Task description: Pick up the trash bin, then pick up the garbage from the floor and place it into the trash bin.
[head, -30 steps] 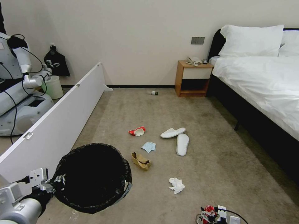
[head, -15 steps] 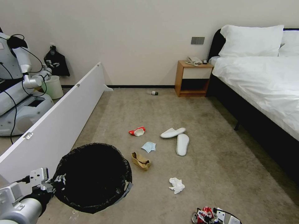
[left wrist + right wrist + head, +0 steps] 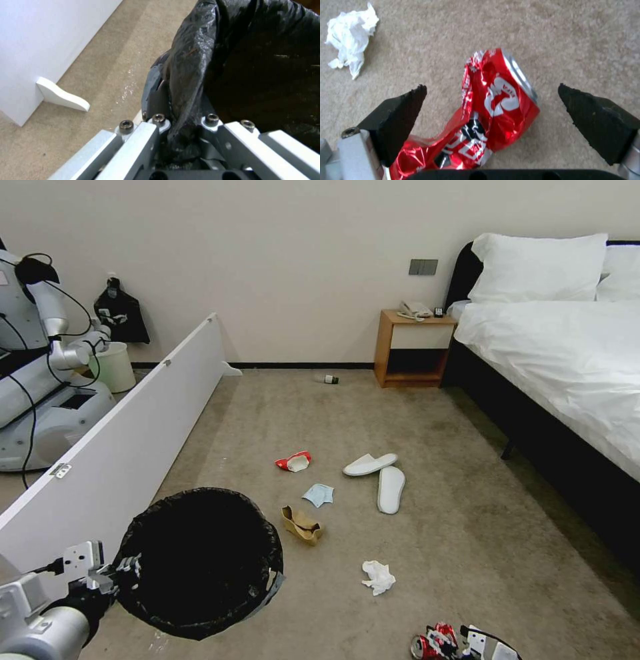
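clamping the bag-lined rim of the trash bin (image 3: 200, 560), the left gripper (image 3: 181, 125) keeps it ready as a receptacle, while the right gripper (image 3: 490, 100), fingers spread, straddles the crushed can (image 3: 486, 112) on the carpet (image 3: 413, 433) for grasping.

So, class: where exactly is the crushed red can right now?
The crushed red can lies on the carpet at the head view's bottom edge, right of centre, between the open right gripper's black fingers, with the crumpled white tissue nearest.
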Controlling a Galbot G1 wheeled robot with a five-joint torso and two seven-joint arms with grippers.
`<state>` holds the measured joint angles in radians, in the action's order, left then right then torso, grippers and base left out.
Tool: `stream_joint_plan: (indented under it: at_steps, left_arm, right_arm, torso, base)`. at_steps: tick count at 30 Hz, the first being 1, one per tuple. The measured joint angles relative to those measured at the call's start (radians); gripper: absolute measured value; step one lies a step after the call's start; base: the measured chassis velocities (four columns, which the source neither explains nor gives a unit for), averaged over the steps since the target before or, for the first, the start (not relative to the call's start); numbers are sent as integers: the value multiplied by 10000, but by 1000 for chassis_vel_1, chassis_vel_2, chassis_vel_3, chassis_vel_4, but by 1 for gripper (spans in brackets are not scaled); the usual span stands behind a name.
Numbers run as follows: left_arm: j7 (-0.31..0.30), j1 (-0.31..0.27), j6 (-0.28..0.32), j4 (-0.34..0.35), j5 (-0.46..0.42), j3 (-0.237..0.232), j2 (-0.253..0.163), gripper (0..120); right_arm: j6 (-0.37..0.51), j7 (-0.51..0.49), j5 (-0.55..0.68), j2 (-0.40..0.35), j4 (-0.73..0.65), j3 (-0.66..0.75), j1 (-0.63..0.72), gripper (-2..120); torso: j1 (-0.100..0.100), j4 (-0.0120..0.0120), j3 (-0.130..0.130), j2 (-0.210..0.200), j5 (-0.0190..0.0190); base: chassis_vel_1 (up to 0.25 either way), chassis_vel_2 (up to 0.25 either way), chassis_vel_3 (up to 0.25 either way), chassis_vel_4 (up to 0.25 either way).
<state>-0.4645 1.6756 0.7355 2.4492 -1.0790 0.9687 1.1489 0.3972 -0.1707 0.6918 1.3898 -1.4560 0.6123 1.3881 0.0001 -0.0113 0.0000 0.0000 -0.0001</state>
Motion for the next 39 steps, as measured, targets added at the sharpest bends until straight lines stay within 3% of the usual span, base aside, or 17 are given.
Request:
stream_joint_plan:
  at_steps: [7, 20, 23, 27, 39]
  left_arm:
    - [0, -15, -1, 7, 5, -14, 3, 4]
    - [-9, -64, 0, -4, 5, -34, -9, 4]
    - [-11, -70, 0, -11, 7, -43, -11, 4]
    - [-14, -96, -1, -29, 11, -60, -26, 4]
    - [-19, -157, 0, -93, 8, -92, -44, 4]
  right_arm:
    - [125, -22, 3, -2, 107, 52, -79, 98]
    - [518, -60, -46, -11, 223, 70, -124, 49]
    - [523, -55, -75, -12, 219, 70, -121, 47]
    - [548, -59, -130, -18, 192, 75, -104, 33]
    - [568, -26, -301, -76, -1, 78, -17, 9]
  torso:
    - [0, 0, 0, 0, 1]
    - [0, 0, 0, 0, -1]
    - [0, 0, 0, 0, -1]
    - [0, -1, 0, 0, -2]
    - [0, 1, 1, 1, 2]
  base:
    - [0, 0, 0, 0]
    - [0, 0, 0, 0]
    - [0, 0, 0, 0]
    - [0, 0, 0, 0]
    - [0, 0, 0, 0]
